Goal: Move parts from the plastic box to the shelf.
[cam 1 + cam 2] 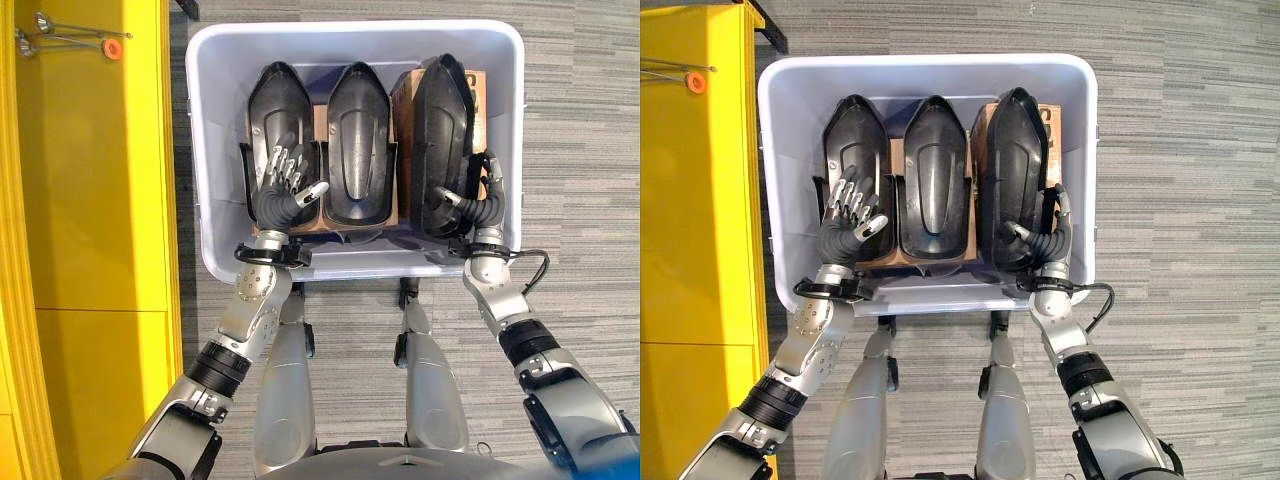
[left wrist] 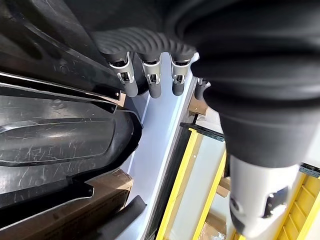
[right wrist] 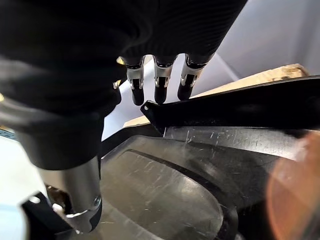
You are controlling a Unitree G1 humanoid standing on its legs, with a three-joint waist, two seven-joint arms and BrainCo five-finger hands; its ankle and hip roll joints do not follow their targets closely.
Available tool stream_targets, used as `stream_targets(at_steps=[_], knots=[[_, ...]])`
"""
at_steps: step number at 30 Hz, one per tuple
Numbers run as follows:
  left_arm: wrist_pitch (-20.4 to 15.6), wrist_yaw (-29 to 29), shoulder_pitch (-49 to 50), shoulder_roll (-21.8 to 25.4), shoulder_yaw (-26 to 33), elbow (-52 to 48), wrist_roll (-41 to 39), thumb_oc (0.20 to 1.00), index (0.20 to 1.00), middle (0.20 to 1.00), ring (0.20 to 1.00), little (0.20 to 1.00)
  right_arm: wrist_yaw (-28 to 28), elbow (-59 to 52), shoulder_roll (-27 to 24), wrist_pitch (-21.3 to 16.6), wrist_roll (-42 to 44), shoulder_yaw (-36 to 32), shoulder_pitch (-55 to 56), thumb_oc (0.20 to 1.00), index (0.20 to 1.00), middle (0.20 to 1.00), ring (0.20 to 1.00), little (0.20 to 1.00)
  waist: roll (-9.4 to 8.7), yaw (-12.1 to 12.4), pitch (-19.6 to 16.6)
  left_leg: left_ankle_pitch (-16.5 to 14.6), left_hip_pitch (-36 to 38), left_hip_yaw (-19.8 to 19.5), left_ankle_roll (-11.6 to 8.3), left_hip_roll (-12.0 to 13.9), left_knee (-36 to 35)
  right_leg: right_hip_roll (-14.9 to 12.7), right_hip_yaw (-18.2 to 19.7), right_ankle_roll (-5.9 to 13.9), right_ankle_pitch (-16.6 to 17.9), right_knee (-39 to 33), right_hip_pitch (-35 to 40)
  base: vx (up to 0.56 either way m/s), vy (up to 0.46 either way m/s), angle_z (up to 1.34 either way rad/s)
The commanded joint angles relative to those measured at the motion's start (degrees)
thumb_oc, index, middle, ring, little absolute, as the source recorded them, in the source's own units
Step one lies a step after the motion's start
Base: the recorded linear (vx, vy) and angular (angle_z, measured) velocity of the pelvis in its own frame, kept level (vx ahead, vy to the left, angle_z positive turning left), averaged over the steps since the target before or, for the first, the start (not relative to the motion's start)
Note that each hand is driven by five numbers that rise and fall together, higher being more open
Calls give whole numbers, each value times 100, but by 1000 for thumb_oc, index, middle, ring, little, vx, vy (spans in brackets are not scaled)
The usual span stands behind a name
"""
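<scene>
Three black moulded parts stand side by side in a pale plastic box (image 1: pixel 350 30). My left hand (image 1: pixel 280 200) is over the near end of the left part (image 1: pixel 278 100), open, with its fingers (image 2: pixel 129 82) spread above the shell. My right hand (image 1: pixel 485 210) is at the near right corner of the right part (image 1: pixel 443 120). Its thumb is at the part's face and its fingers (image 3: pixel 159 80) reach behind the rim, not yet pinching it. The right part sits higher than the middle part (image 1: pixel 357 140).
A yellow shelf unit (image 1: pixel 90 200) stands close along the box's left side, with metal hooks and an orange tip (image 1: pixel 112 47) at its far end. Brown cardboard (image 1: pixel 405 95) lies under the parts. Grey carpet (image 1: pixel 580 150) surrounds the box.
</scene>
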Motion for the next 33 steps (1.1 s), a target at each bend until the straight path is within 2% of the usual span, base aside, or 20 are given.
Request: stream_targets(at_steps=[1, 11, 24, 33], knots=[[-393, -145, -291, 69, 59, -332, -35, 1000, 1000, 1000, 1000, 1000, -94, -36, -116, -74, 203, -80, -79, 1000, 1000, 1000, 1000, 1000, 204, 185, 111, -357, -21, 2, 154, -201, 445, 7, 139, 117, -78, 494, 232, -20, 4, -7], [-341, -230, -288, 125, -97, -366, -113, 1000, 1000, 1000, 1000, 1000, -250, 163, -73, -132, 367, -177, -145, 1000, 1000, 1000, 1000, 1000, 312, 166, 198, -356, -130, 78, 164, -218, 502, 5, 217, 103, -50, 560, 62, -16, 6, -1], [-338, -120, -201, 109, 39, -399, 35, 1000, 1000, 1000, 1000, 1000, -487, -1239, -279, -203, -467, -331, 438, 1000, 1000, 1000, 1000, 1000, 229, -11, 145, -379, -200, 122, 169, -202, 509, 41, 263, 103, -42, 561, -58, 0, 0, 0], [-354, -68, -134, 107, 97, -436, 84, 1000, 1000, 1000, 1000, 1000, -571, -1459, -287, -244, -615, -422, 575, 1000, 1000, 1000, 1000, 1000, 197, -57, 110, -393, -245, 115, 182, -214, 521, 50, 260, 103, -47, 559, -77, 0, 0, 0]])
